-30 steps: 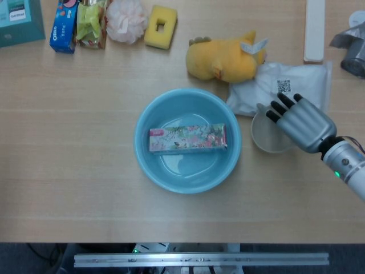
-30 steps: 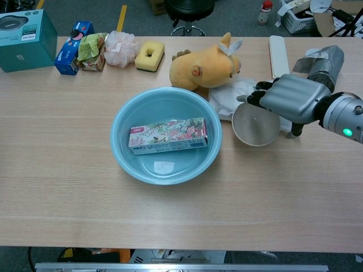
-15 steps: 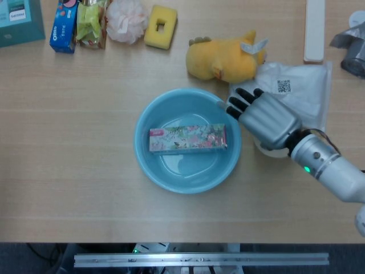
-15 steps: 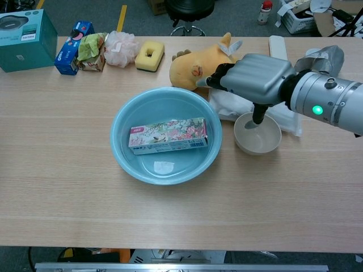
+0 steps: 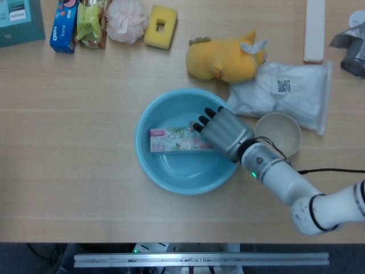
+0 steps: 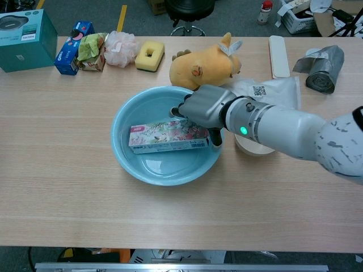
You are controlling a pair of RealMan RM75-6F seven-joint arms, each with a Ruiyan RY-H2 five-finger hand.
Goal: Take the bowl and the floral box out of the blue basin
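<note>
The floral box (image 5: 175,140) is a long, narrow carton printed with pink and green flowers on a pale ground, with a pink patch at its left end. It lies flat on the bottom of the blue basin (image 5: 149,123), its length running left to right across the middle. The basin is a round, light-blue plastic tub sitting on the pale wooden desk (image 5: 68,171). The bowl (image 5: 285,132) is small, round and cream-white; it stands upright on the desk just to the right of the basin, outside it, close beside a white packet (image 5: 291,94) with a printed code.

The right hand (image 5: 221,130) reaches in over the basin's right rim, its silver back facing upward and its dark fingers (image 5: 203,119) pointing left over the right end of the box. In the chest view the right hand (image 6: 203,109) sits on top of that end of the box (image 6: 164,135), with the thumb hanging down by the box's right end. Whether the fingers actually clamp the carton or only rest upon it cannot be told from either view. The forearm runs back to the right, passing in front of the bowl (image 6: 249,148). The left hand shows in neither view
</note>
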